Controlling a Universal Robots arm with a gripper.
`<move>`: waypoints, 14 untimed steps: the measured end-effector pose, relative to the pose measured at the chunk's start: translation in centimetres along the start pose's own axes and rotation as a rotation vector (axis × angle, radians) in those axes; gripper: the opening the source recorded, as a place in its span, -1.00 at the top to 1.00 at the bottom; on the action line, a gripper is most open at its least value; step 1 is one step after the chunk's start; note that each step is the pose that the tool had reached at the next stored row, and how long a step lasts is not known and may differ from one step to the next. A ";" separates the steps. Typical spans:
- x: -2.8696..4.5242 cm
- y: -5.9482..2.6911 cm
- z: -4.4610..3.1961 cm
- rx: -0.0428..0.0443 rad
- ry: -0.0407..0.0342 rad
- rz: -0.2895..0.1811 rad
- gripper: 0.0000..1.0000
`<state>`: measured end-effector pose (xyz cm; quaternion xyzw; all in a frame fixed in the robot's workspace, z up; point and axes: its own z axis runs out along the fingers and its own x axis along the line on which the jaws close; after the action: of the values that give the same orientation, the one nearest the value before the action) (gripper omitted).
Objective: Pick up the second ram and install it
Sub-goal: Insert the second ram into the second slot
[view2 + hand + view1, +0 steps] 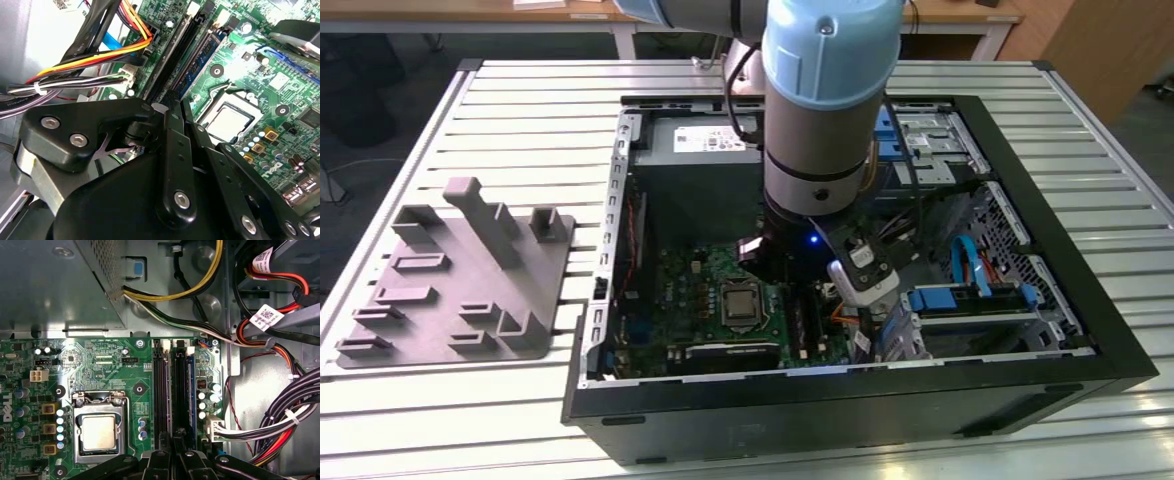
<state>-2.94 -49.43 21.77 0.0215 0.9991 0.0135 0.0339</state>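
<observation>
Slatted metal table [520,110] carries everything in the exterior view, with wooden desks [440,12] beyond its far edge. On it lies a black computer case [1067,330], side panel off, across the centre and the exterior view's right. Inside the case are a grey power supply box [700,160] in the upper middle, a green motherboard [674,300] in the lower middle, metal drive cages [961,300] with blue fittings at the exterior view's right, and bundles of coloured cables [280,425]. A grey moulded holder [460,280] sits on the table at the exterior view's left, apart from the case. The blue-and-silver arm [827,100] reaches into the case above the motherboard. On the board a CPU socket [97,432] sits just beside long black memory slots [160,395]. The second ram [179,390], a slim dark stick seen edge-on, stands at the slot farther from the socket, next to a blue strip [190,395]. The gripper [175,440] has its fingers pressed nearly together on one end of that stick.
</observation>
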 end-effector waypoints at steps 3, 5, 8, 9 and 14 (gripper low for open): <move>-0.04 0.00 0.00 0.0001 0.0000 0.000 0.73; -0.04 0.00 0.02 0.0003 0.0001 0.000 0.73; -0.03 0.00 0.11 0.0001 0.0000 0.000 0.73; -0.03 0.00 0.16 0.0000 0.0000 0.000 0.73; -0.02 -0.01 0.25 0.0003 0.0001 0.000 0.73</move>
<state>-2.90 -49.43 21.53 0.0213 0.9991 0.0133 0.0339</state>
